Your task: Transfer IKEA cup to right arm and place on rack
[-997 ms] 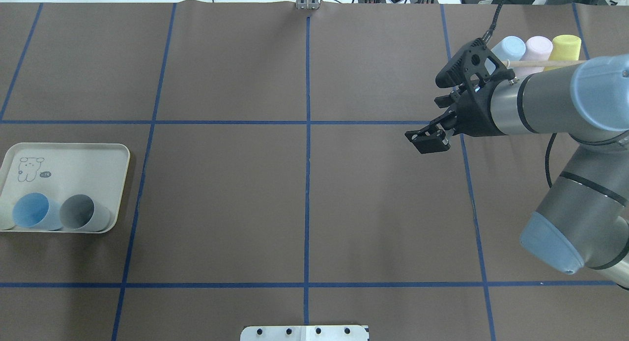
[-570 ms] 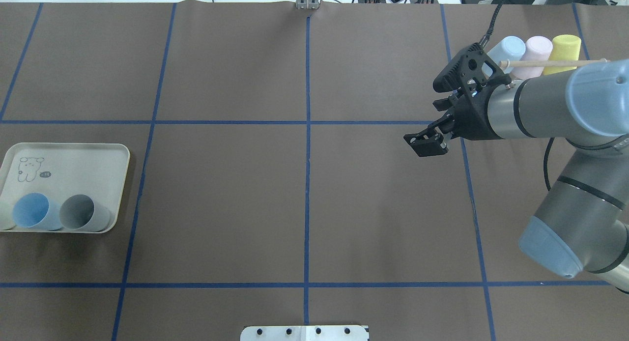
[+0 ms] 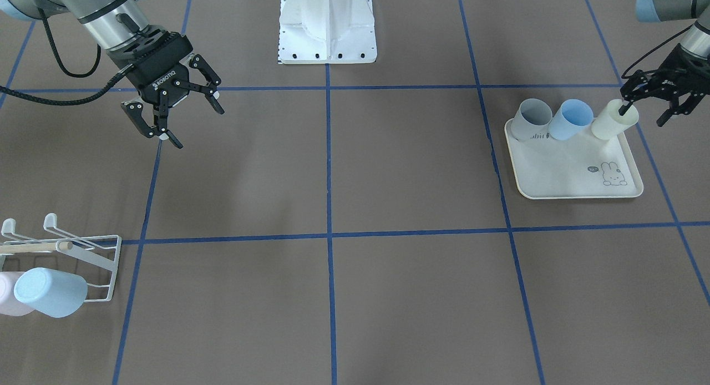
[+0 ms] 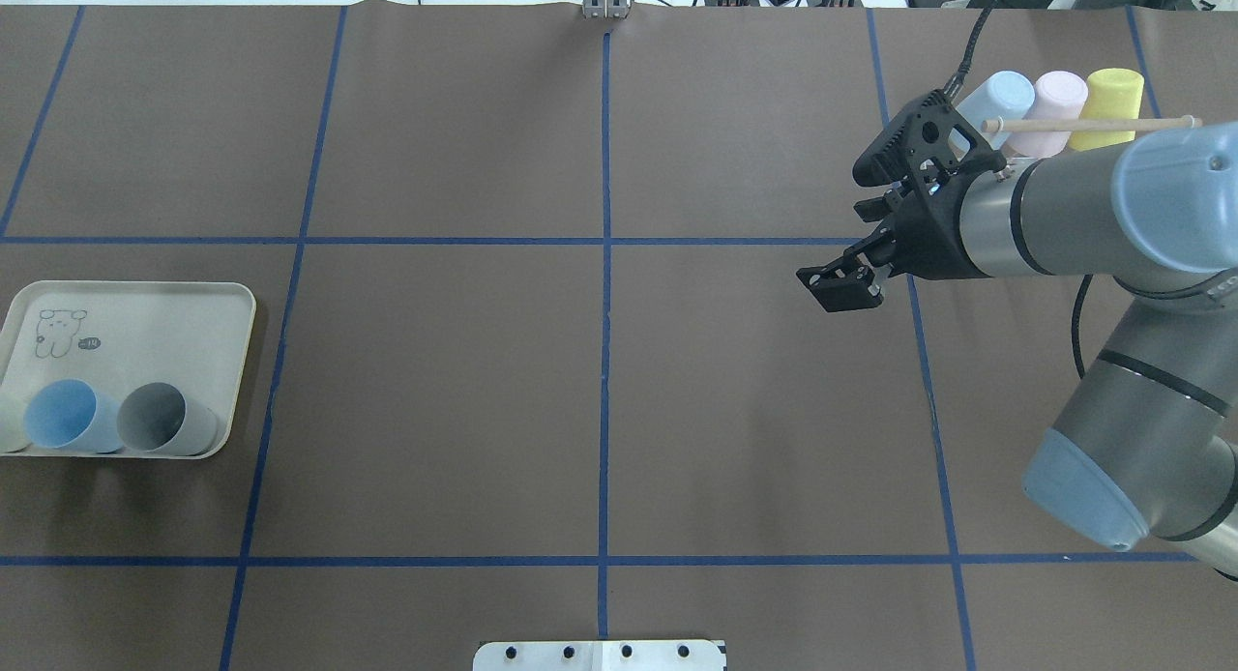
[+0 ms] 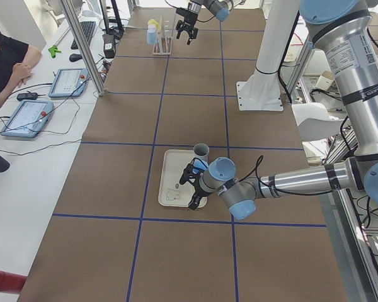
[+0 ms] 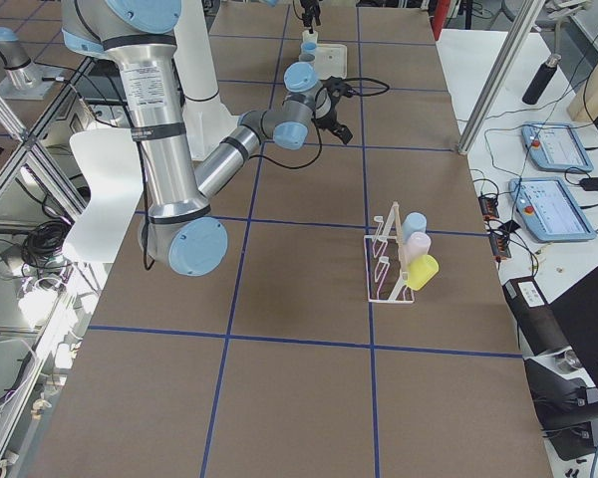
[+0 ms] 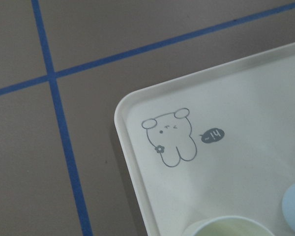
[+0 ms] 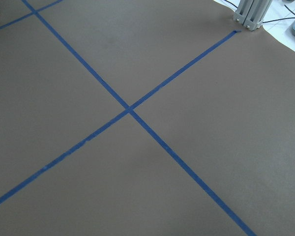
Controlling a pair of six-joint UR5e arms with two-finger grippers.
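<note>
Pinching the pale cup [image 3: 610, 124] cleanly looks like the step in hand. Closest in, the left wrist cam shows that cup's rim at the bottom edge, a bit of the blue cup at the right edge and a corner of the tray [image 7: 122, 115] w/ its bear print. No fingers show there.

From the front cam, the left gripper [image 3: 642, 116] hangs spread wide at the tray's back corner, holding nothing. One finger [image 3: 623, 110] seems dipped into the cup's mouth w/ the other outside the wall, though the steep angle leaves that unsure. The cup sits tilted at the end of a row, just beside the blue cup [image 3: 571, 118], and the grey cup [image 3: 530, 118] is next along.

To do it well:
- Close slowly on the wall only, so the neighbour isn't nudged.
- Lift clear of the tray before swinging toward ctr.
- Keep most of the cup's body free for the other hand.

Further off, the right gripper [image 4: 840, 286] hovers over bare table, jaws apart and empty. That suits receiving, provided it takes a part the left isn't on.

Farthest, the rack [image 3: 83, 252] at the table's end already carries a light-blue cup [image 4: 1001, 93], a pink cup [image 4: 1059, 96] and a yellow cup [image 4: 1112, 91]. Aim for a prong w/ nothing on it.
</note>
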